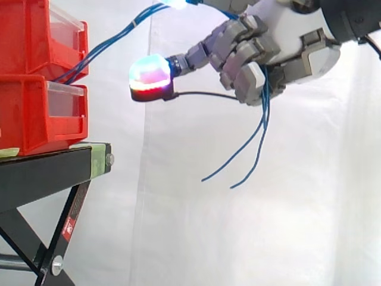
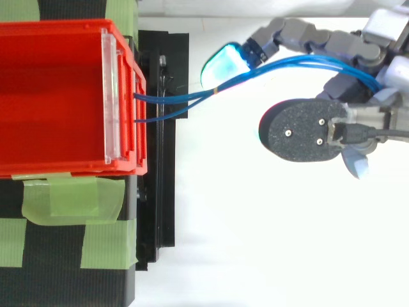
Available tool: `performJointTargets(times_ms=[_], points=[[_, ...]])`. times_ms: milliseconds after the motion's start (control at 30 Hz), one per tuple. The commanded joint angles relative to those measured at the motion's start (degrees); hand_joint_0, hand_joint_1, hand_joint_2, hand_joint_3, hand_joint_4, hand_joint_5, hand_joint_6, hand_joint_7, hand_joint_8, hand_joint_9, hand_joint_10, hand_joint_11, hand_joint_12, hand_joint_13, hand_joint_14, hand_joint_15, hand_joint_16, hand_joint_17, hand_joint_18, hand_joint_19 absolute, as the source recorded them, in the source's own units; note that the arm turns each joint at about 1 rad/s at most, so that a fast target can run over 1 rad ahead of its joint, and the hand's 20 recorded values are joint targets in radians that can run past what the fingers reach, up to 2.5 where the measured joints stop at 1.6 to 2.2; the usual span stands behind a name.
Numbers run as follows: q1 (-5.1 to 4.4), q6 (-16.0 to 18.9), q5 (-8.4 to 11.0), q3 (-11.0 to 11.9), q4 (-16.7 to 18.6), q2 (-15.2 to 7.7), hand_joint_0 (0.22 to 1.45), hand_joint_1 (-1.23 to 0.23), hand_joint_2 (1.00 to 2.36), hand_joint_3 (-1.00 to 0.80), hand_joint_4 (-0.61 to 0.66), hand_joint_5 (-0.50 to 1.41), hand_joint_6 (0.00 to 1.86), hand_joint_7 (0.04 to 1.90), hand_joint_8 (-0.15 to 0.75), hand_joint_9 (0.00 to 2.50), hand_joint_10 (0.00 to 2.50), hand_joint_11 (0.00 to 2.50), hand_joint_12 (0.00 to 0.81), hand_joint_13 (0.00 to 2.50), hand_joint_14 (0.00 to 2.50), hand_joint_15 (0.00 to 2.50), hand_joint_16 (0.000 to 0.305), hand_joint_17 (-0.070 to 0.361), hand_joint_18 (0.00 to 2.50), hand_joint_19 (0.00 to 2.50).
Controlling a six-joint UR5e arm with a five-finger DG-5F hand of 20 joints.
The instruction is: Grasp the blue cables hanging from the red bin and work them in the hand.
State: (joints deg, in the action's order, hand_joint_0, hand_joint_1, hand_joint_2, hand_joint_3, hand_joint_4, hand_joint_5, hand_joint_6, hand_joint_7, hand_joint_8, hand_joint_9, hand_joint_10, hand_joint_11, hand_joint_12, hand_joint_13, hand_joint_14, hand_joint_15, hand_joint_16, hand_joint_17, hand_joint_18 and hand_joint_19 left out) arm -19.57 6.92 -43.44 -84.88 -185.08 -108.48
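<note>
Two stacked red bins sit on a black stand at the left. Blue cables leave the lower bin and rise rightward to my hand at the upper right. The hand is shut on the blue cables: its curled fingers close over them, and the loose ends dangle below the palm. One finger reaches left toward the bins, its glowing fingertip clear of them. From above, the cables span the gap from the bin front to the hand, passing over a cyan fingertip.
The black stand has a front edge just right of the bins, with slanted legs below. Green tape patches the stand top beside the bin. A white curtain backs the open space under the hand.
</note>
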Motion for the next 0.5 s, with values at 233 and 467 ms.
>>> performJointTargets(times_ms=[233, 467], points=[[0.15, -4.02, -0.41, 2.0, -0.46, -0.68, 0.71, -0.58, 1.0, -1.0, 0.09, 0.1, 0.01, 1.13, 0.519, 1.74, 2.5, 2.5, 0.771, 2.09, 2.5, 2.01, 0.244, 0.183, 2.5, 0.76], [-0.29, -6.83, -0.68, 2.0, 3.23, -2.18, 0.73, -0.6, 1.0, -1.0, 0.1, 0.15, 0.01, 1.18, 0.519, 1.74, 2.5, 2.5, 0.771, 2.09, 2.5, 2.01, 0.244, 0.183, 2.5, 0.76]])
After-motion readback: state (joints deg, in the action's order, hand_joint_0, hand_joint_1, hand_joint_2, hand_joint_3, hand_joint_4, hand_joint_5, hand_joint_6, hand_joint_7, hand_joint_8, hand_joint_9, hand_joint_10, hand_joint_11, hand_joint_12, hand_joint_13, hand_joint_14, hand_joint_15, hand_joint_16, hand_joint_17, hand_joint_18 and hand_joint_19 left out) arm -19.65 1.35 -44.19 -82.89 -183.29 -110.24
